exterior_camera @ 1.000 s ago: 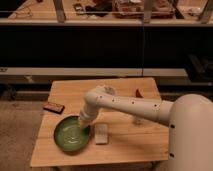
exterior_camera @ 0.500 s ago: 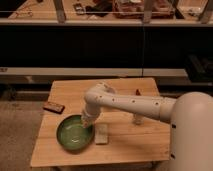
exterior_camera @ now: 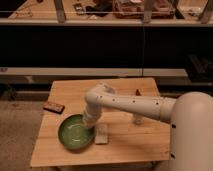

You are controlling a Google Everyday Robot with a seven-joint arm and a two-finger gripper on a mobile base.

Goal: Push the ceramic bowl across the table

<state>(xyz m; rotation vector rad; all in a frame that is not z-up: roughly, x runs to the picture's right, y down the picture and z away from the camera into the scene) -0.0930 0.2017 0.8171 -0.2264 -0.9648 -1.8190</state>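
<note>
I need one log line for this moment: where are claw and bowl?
step: push | claw: at rim of ceramic bowl, table-centre side | bowl: on table, near-left corner in view

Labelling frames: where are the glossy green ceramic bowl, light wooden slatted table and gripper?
ceramic bowl (exterior_camera: 73,134), camera view, inner floor.
wooden table (exterior_camera: 70,93), camera view, bare top.
gripper (exterior_camera: 90,124), camera view, tip at bowl's rim.
</note>
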